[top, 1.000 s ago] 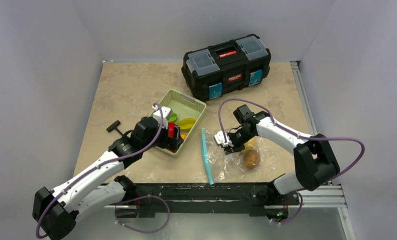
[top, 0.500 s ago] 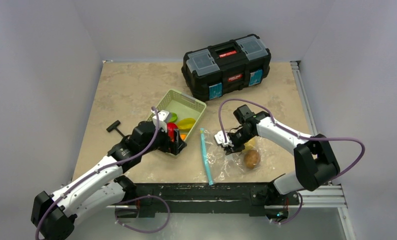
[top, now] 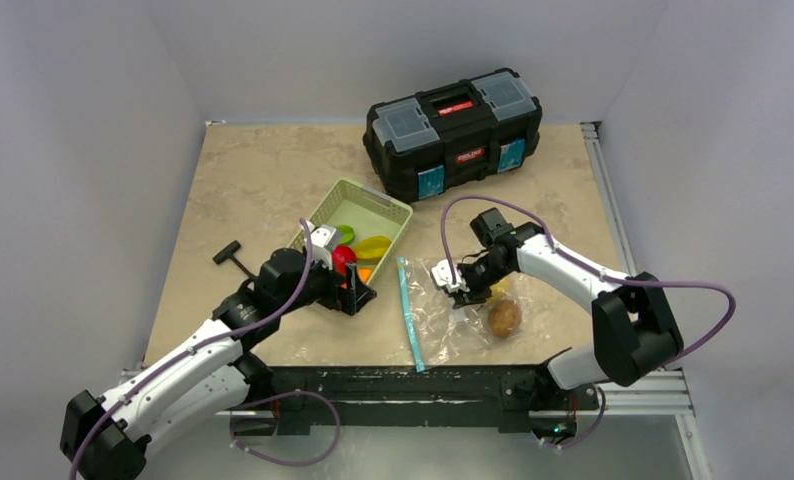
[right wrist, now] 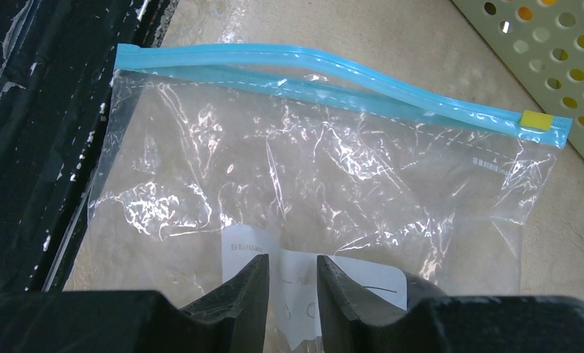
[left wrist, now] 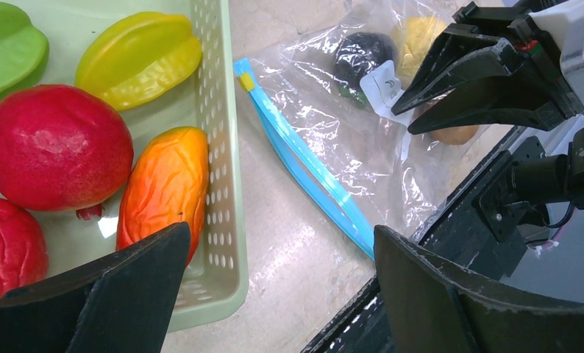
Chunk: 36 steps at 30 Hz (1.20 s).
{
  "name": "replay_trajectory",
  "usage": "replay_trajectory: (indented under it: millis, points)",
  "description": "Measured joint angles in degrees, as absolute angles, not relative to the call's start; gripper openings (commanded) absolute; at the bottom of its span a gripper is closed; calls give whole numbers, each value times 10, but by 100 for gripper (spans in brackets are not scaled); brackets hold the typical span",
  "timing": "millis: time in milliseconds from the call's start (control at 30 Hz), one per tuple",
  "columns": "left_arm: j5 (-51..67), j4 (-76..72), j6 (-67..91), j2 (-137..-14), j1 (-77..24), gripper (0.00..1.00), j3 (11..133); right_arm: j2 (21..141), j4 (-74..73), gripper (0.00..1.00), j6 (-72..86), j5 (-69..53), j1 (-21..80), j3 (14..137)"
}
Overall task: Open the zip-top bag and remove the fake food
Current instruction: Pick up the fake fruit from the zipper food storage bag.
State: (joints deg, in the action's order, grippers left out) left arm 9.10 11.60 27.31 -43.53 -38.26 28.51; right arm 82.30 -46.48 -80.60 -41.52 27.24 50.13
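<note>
The clear, crinkly plastic zip-top bag [right wrist: 333, 169] with a teal-blue zip strip [right wrist: 348, 70] lies flat on the beige stone-look table [top: 263, 170], just beside the pale green lattice basket [left wrist: 219, 110]. My right gripper [right wrist: 293, 279] is slightly open over the film at its white label [right wrist: 362, 283], opposite the strip. A brown piece of fake food [top: 503, 317] sits inside the bag, near the fingers. My left gripper [left wrist: 274, 294] gapes wide and empty over the basket's edge.

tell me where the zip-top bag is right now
In the top view the zip-top bag lies on the table, front right, just right of the green basket, its blue zip strip toward the basket and the right gripper over it.
</note>
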Motion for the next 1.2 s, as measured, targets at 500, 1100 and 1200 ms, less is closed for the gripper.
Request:
replay_trajectory:
  millis: [500,1100,1200]
  points:
    - [124,94,284,-437,-383,94,272,809,-468,34,-811,-417,265,501]
    - [169,91,286,-444,-383,94,271,794,-482,37,-821,-431,251,501]
    - [174,82,290,-446,-384,94,266,794,-485,38,-822,-431,249,501]
